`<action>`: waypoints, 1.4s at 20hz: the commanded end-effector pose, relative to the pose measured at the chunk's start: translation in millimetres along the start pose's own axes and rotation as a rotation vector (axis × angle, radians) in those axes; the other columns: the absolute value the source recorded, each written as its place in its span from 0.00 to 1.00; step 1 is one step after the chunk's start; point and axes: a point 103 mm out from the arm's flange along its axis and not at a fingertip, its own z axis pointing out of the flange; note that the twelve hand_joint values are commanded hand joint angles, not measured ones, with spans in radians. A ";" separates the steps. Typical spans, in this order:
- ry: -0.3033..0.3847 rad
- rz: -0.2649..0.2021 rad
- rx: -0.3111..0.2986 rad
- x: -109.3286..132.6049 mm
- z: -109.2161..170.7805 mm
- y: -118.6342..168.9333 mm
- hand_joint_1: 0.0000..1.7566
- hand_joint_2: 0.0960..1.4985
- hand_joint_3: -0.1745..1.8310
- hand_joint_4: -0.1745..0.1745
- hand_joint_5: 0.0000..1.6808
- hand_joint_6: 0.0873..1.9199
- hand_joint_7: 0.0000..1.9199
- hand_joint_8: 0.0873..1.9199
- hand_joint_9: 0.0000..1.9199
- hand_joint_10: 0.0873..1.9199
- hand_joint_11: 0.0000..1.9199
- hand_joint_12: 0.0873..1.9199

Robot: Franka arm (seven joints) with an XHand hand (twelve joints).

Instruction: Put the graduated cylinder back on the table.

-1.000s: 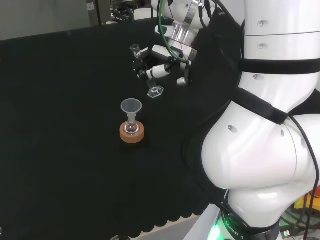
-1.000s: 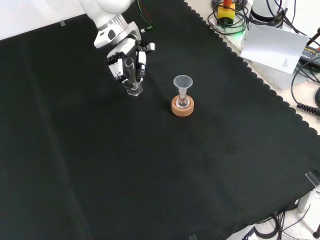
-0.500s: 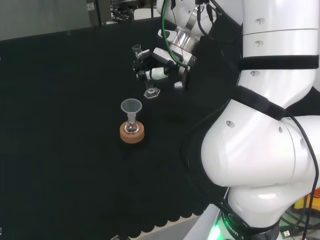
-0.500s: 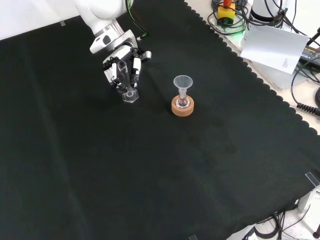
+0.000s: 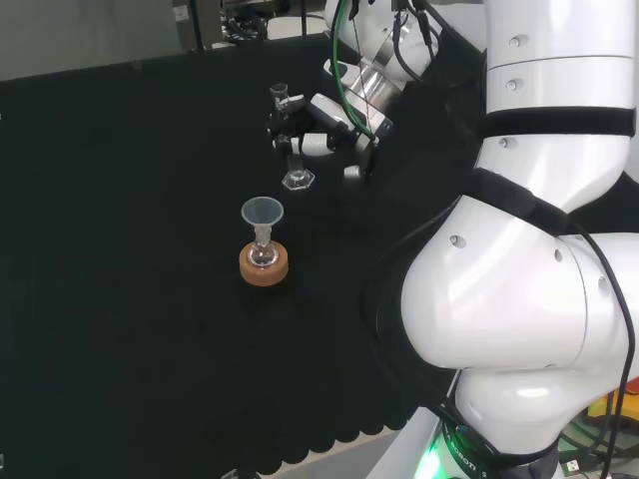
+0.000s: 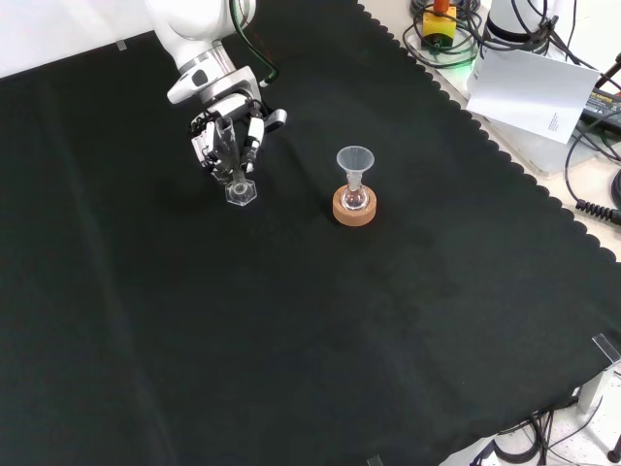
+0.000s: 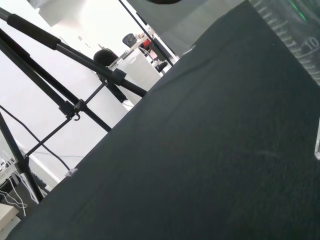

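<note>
The hand (image 5: 318,130) (image 6: 225,134) is curled round a clear graduated cylinder (image 5: 289,140) (image 6: 232,165), which stands almost upright. Its six-sided foot (image 5: 297,181) (image 6: 240,192) is at or just above the black cloth; I cannot tell if it touches. In the head view the cylinder is behind and to the right of the funnel; in the front view it is to the funnel's left. In the wrist view, the cylinder's marked wall (image 7: 295,37) is close by at one edge.
A clear funnel (image 5: 262,215) (image 6: 355,161) sits in a small flask on a cork ring stand (image 5: 264,264) (image 6: 353,207). The cloth's scalloped edge (image 6: 505,160) runs at the right of the front view, with cables and a paper beyond. The arm's white links (image 5: 539,249) stand at the head view's right.
The hand has carried the cylinder down and away from the funnel, leftward in the front view. The cylinder has come from tilted to nearly upright, its foot at or just above the cloth.
</note>
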 end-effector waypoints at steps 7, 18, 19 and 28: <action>-0.022 0.000 -0.025 -6.1 7.3 -1.6 0.62 0.79 0.03 0.29 0.55 0.56 0.59 0.10 0.70 0.00 0.61 0.39; 0.008 0.003 0.035 -8.3 15.1 -2.9 0.62 0.78 0.07 0.29 0.53 0.59 0.51 0.21 0.67 0.00 0.56 0.44; 0.008 0.005 0.043 -8.3 15.7 -3.4 0.61 0.77 0.08 0.37 0.53 0.58 0.49 0.23 0.67 0.00 0.54 0.46; 0.006 0.043 0.105 -6.8 13.7 -3.7 0.54 0.72 0.05 0.40 0.46 0.35 0.37 0.28 0.58 0.00 0.38 0.58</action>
